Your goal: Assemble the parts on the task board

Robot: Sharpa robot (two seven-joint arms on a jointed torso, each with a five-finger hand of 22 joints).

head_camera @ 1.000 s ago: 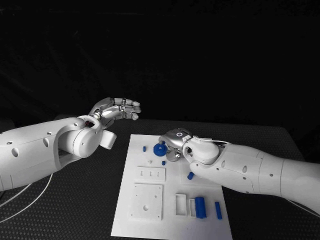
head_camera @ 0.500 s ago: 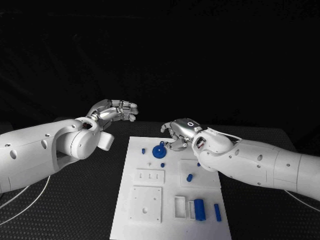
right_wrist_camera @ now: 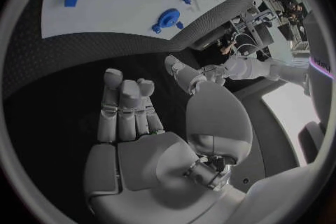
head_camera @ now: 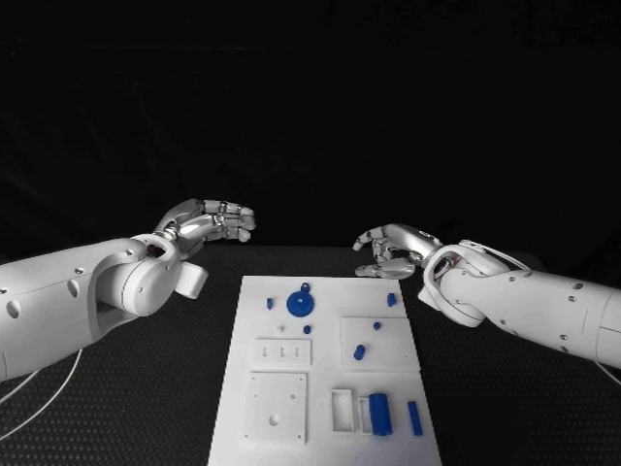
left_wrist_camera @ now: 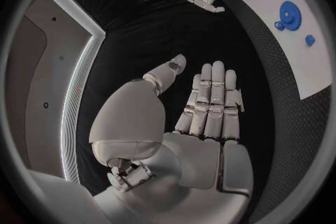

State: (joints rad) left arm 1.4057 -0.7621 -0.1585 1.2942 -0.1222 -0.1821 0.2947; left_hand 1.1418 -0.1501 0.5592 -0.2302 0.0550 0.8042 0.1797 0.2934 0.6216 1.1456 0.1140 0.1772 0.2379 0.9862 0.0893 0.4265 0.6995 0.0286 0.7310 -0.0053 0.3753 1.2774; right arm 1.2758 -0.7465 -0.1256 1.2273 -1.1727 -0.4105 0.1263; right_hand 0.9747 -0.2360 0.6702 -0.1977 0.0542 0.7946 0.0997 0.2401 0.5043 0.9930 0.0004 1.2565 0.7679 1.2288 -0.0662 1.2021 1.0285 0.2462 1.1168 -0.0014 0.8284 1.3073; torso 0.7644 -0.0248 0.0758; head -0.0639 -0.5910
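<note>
A white task board lies lengthwise in the middle of a black table, reaching away from the robot. At the board's near end, a square white plate sits on the left, and on the right a blue block stands in a white holder, with a slim blue bar just to its right. Farther along, a small white plate with slots lies on the left and a second plate on the right carries two small blue pieces. Near the far end sits a round blue disc, with a small blue peg to its left and another blue piece toward the right edge. Beyond the board's far left corner, the left hand hovers above the table, fingers apart, holding nothing. Beyond the far right corner, the right hand hangs likewise, its fingers loosely curved and spread, empty.
</note>
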